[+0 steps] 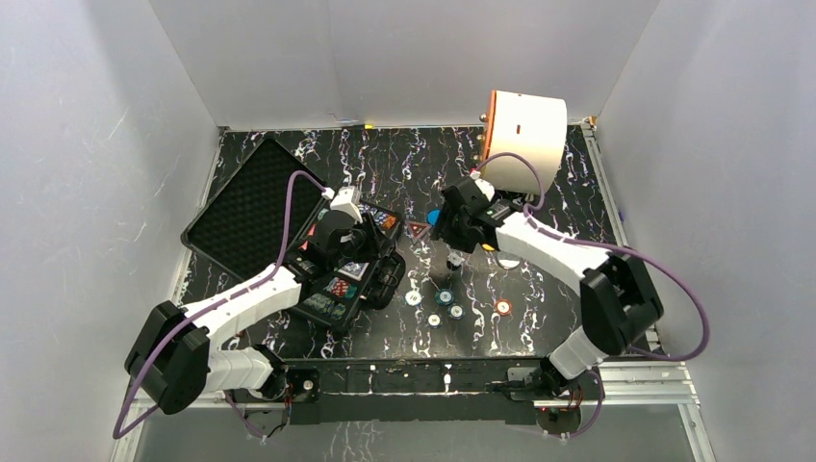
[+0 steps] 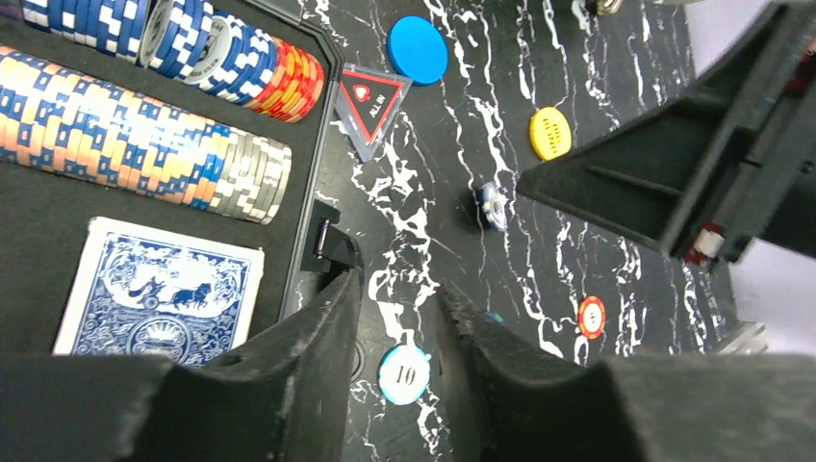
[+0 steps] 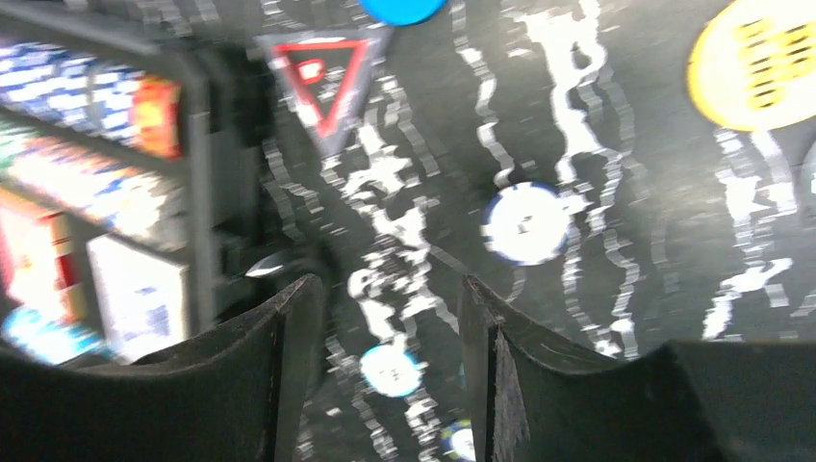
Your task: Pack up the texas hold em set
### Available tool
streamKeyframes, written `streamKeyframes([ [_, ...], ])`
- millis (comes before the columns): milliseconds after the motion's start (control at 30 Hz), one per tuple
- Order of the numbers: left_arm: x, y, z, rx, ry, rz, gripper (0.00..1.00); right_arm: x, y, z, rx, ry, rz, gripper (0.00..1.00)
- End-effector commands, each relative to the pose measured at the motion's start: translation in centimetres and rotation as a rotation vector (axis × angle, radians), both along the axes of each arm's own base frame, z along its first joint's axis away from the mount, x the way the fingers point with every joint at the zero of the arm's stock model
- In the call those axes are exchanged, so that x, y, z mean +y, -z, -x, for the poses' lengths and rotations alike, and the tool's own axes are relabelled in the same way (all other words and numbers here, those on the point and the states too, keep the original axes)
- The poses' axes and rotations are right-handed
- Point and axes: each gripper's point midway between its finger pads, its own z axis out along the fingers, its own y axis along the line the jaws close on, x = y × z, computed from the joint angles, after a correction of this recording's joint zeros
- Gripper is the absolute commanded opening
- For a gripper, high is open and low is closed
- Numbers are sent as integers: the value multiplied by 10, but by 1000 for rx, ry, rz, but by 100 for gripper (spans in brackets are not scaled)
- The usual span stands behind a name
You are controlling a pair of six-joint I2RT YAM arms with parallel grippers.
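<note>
The black case lies open at the left, its foam-lined lid (image 1: pixel 252 200) flat and its base (image 1: pixel 332 306) under my left arm. In the left wrist view the base (image 2: pixel 303 207) holds rows of chips (image 2: pixel 144 144) and a blue card deck (image 2: pixel 164 289). My left gripper (image 1: pixel 385 243) (image 2: pixel 399 289) is open and empty just right of the case, above a light blue 10 chip (image 2: pixel 403 375). My right gripper (image 1: pixel 453 258) (image 3: pixel 390 289) is open and empty over loose chips (image 1: pixel 445 306). A white chip with a blue rim (image 3: pixel 524 223) lies beyond its fingers.
A triangular red-edged button (image 1: pixel 417 228) (image 2: pixel 372 104), a blue round button (image 2: pixel 418 48) and a yellow round button (image 2: pixel 549 132) lie on the marbled table. A red chip (image 1: pixel 502 307) lies apart to the right. A large white cylinder with an orange face (image 1: pixel 524 135) stands at the back right.
</note>
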Motion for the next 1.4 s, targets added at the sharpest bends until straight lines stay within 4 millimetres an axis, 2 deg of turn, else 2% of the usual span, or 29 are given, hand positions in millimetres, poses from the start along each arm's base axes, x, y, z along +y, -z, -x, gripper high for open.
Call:
streamKeyframes([
  [0,6,-16,-2,-26,-4,-18,38,-44,16,-13,-3,-48,305,62],
  [100,2,-13,3,-7,23,-9,42,-54,30,-11,24,-70,370,62],
  [233,-2,-11,6,4,48,2,44,-51,49,-5,75,-132,382,56],
  [433,-6,-9,8,16,67,10,45,-47,67,-4,118,-188,402,36],
  [567,-7,-5,9,34,76,5,45,-49,81,-2,152,-207,437,26],
  [767,-7,-3,10,42,76,6,45,-54,89,0,170,-213,469,24],
  [900,-8,-4,10,41,80,7,46,-52,73,-7,133,-205,461,27],
  [1033,-9,-5,10,39,86,12,49,-47,59,-13,92,-199,438,42],
  [1100,-11,-7,12,33,98,23,51,-44,62,-13,100,-209,431,52],
  [1367,-14,-7,14,35,114,40,59,-44,79,-13,141,-225,451,66],
])
